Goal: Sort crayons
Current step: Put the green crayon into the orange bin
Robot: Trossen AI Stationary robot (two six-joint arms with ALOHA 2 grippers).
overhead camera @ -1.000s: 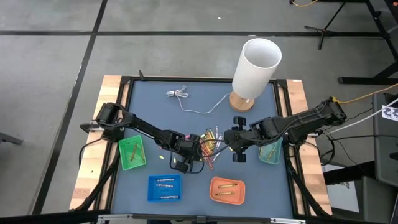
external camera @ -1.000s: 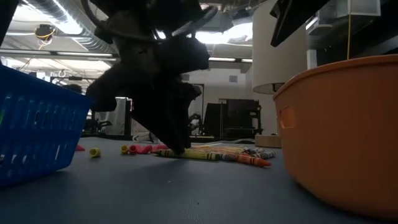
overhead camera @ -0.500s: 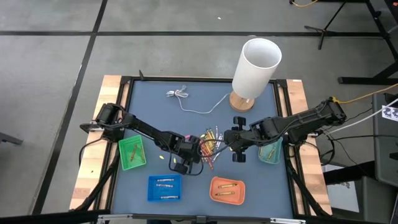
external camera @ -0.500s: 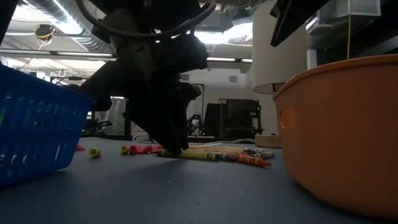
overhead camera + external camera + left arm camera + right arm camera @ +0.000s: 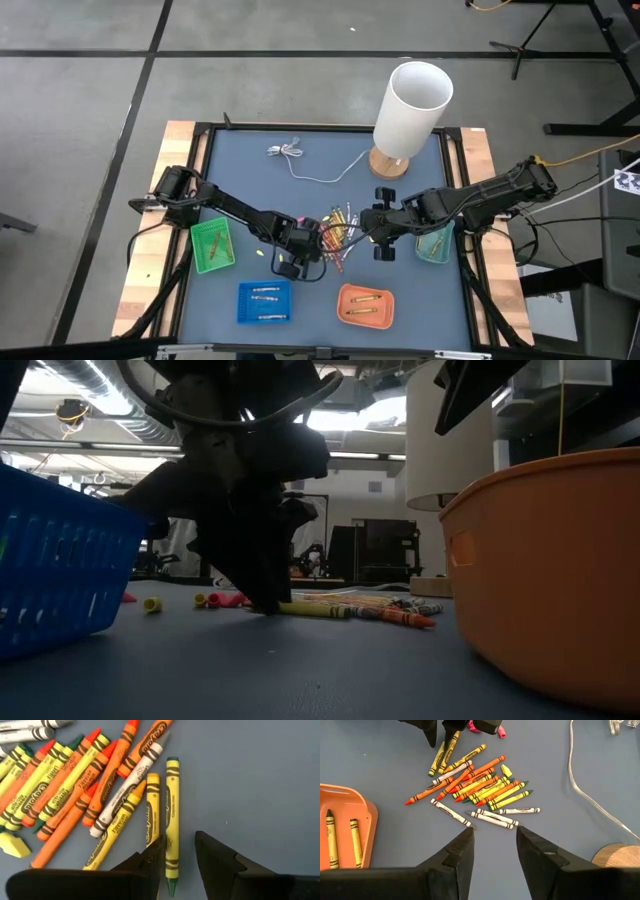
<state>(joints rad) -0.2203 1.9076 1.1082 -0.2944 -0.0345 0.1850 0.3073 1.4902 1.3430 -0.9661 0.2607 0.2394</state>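
Blue tabletop (image 5: 260, 780): yellow-green crayon (image 5: 172, 820) btwn left gripper (image 5: 177, 852) jaws, spread, not gripping.

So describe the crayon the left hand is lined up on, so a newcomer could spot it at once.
Start at the tall white cylinder on its round wooden base, then drop to the loose crayon pile at the middle of the blue table. The left hand straddles the yellow-green crayon with a green tip at the pile's edge, bare table beyond it.

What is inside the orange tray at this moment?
The orange tray holds crayons: the high view shows two, lying flat and roughly parallel. The right wrist view shows two yellow ones at one end; the rest of the tray falls outside that picture.
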